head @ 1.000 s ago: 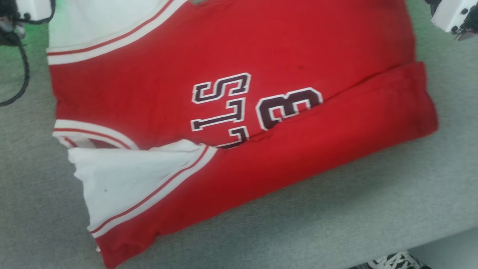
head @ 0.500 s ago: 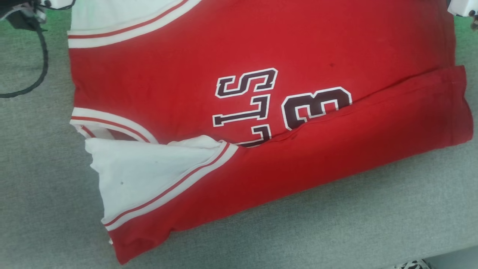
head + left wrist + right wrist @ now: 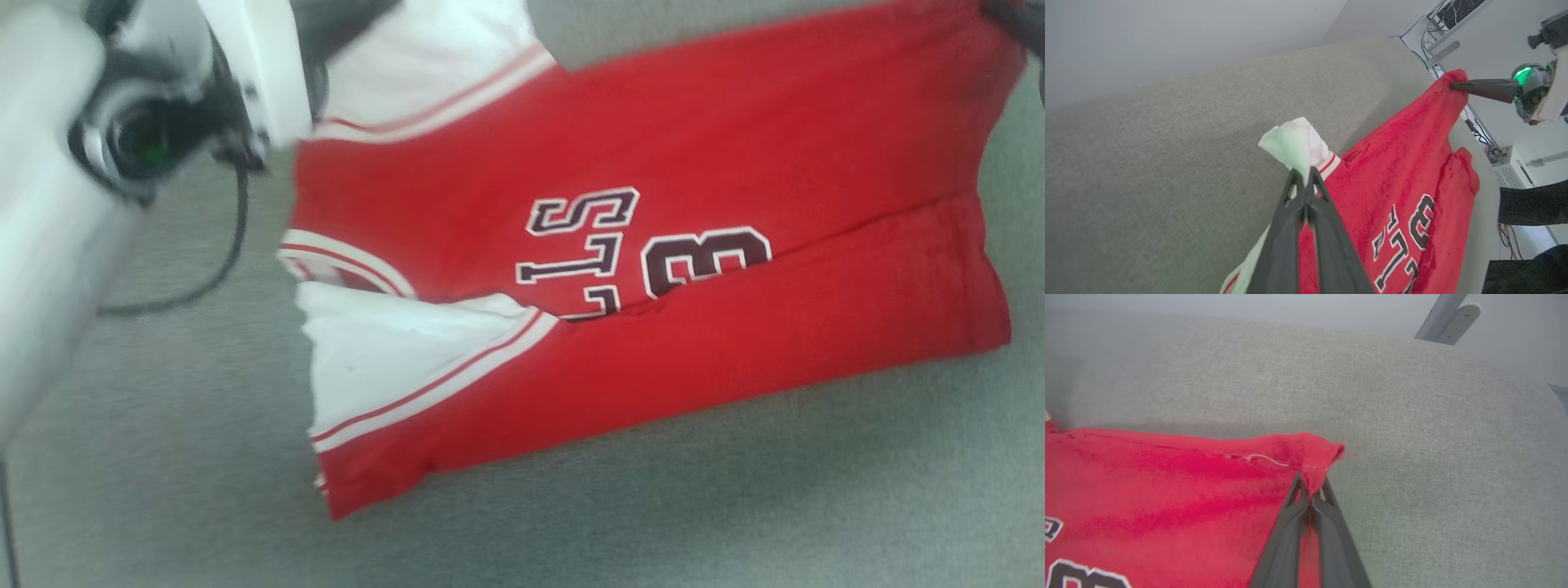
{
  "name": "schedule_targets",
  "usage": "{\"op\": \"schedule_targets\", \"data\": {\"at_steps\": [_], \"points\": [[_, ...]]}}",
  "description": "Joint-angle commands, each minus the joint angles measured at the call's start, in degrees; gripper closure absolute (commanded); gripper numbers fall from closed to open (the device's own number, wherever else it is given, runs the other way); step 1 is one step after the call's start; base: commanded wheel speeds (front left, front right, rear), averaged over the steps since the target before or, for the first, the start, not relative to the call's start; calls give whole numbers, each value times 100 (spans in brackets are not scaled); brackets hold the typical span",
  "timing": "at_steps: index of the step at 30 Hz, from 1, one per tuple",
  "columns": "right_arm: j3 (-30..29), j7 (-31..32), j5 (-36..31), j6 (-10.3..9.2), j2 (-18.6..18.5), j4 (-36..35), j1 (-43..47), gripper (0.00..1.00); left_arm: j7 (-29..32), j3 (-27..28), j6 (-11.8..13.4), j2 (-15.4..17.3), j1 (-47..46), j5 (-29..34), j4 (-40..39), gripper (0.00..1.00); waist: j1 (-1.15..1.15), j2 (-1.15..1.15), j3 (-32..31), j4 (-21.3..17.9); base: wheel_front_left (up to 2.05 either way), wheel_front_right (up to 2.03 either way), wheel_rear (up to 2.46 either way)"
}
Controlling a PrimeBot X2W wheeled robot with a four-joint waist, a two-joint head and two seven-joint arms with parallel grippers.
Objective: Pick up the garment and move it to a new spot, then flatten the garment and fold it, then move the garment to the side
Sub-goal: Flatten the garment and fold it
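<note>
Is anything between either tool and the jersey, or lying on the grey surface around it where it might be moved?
Nothing visible does. The left tool is shut on a white corner of the jersey, and the right tool on a red corner, with nothing between. The grey surface seen beside it carries nothing else.

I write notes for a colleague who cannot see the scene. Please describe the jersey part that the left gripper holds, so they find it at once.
On the grey cloth surface, find the red jersey. At its armhole end, the left gripper is shut on a bunched white tip beside striped trim. The right gripper pinches a corner that is plain red.
</note>
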Motion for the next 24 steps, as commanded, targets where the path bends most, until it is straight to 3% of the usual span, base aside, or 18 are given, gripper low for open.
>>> {"op": "schedule_targets", "data": {"at_steps": [1, 11, 15, 19, 24], "points": [[50, -28, 76, -2, -92, -103, 178, 100, -91, -5, -16, 100, 206, -60, -149, 100, 0, 0, -446, 333, 0, 0, 0], [170, -422, 743, -2, -1353, -1534, 1871, 100, -1222, -42, -19, 1138, 2274, -450, -2170, 100, 0, 0, -1153, 664, 0, 0, 0], [59, -779, 1018, -2, -1732, -1842, 2644, 100, -1818, -34, 127, 1462, 3114, -425, -2767, 100, 0, 0, -1214, 698, 0, 0, 0], [3, -1200, 1162, -2, -1852, -2085, 3233, 100, -2356, -87, 288, 1569, 3812, -371, -3122, 100, 0, 0, -1149, 662, 0, 0, 0], [-47, -1622, 1155, -2, -1727, -2125, 3646, 100, -2749, -239, 380, 1383, 4325, -299, -3000, 100, 0, 0, -973, 542, 0, 0, 0]]}}
